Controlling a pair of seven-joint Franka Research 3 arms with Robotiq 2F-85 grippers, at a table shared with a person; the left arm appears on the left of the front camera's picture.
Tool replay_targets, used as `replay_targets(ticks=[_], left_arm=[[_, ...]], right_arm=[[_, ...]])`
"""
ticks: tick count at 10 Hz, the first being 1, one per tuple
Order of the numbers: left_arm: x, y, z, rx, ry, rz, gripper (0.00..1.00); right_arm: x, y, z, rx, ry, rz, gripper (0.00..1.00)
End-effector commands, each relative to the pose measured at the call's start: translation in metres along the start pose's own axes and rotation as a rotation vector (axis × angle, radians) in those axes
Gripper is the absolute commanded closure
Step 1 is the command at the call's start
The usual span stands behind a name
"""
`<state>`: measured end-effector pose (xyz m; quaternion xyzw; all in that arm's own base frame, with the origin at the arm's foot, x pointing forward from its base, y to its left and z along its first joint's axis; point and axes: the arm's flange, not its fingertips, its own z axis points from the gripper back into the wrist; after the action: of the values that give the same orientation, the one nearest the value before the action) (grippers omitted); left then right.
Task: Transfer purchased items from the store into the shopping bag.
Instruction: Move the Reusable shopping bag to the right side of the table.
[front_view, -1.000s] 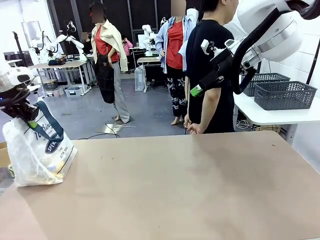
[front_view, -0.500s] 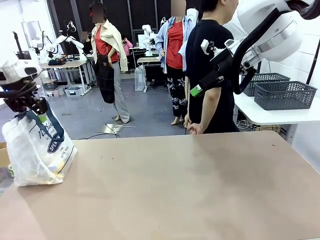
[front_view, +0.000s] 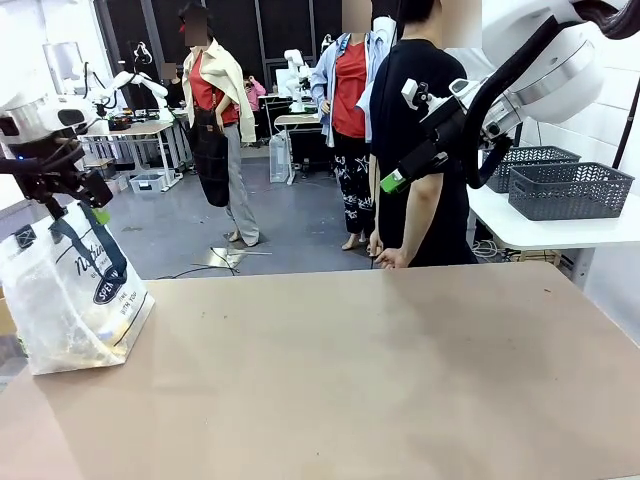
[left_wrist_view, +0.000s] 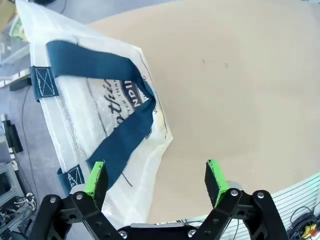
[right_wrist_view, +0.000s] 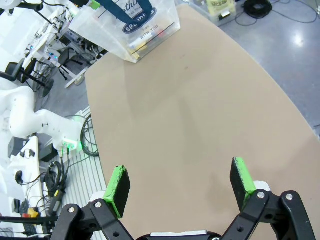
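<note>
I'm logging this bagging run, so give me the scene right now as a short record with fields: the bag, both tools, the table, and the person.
shopping bag: stands at the table's left edge, translucent white, navy strap handles, yellowish contents showing through its lower part
left tool: open, above the bag, gripping nothing; a navy strap lies beneath one green pad
right tool: open, empty, raised high over the table
table: tan top, bag at its left edge
person: stands at the far side, dark top, turned away, hand behind the back
</note>
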<state>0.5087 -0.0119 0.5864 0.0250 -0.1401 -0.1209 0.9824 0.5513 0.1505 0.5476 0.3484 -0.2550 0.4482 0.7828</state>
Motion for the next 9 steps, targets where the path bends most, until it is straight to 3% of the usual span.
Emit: replay_targets(ticks=[1,3,6,8,9], left_arm=[[0.0,-0.001,0.011,-0.017,0.02,-0.02,0.0],[0.004,-0.008,0.017,-0.056,0.027,-0.044,0.0],[0.009,-0.029,0.018,-0.145,0.052,-0.212,0.0],[0.022,-0.052,0.01,-0.292,0.045,-0.382,0.0],[0.029,-0.064,0.006,-0.39,-0.005,-0.441,0.0]], right_arm=[[0.002,-0.001,0.0,0.01,-0.011,-0.007,0.0],[0.002,-0.001,0.0,0.01,-0.011,-0.007,0.0],[0.002,-0.001,0.0,0.01,-0.011,-0.007,0.0],[0.002,-0.001,0.0,0.01,-0.011,-0.007,0.0],[0.002,-0.001,0.0,0.01,-0.011,-0.007,0.0]])
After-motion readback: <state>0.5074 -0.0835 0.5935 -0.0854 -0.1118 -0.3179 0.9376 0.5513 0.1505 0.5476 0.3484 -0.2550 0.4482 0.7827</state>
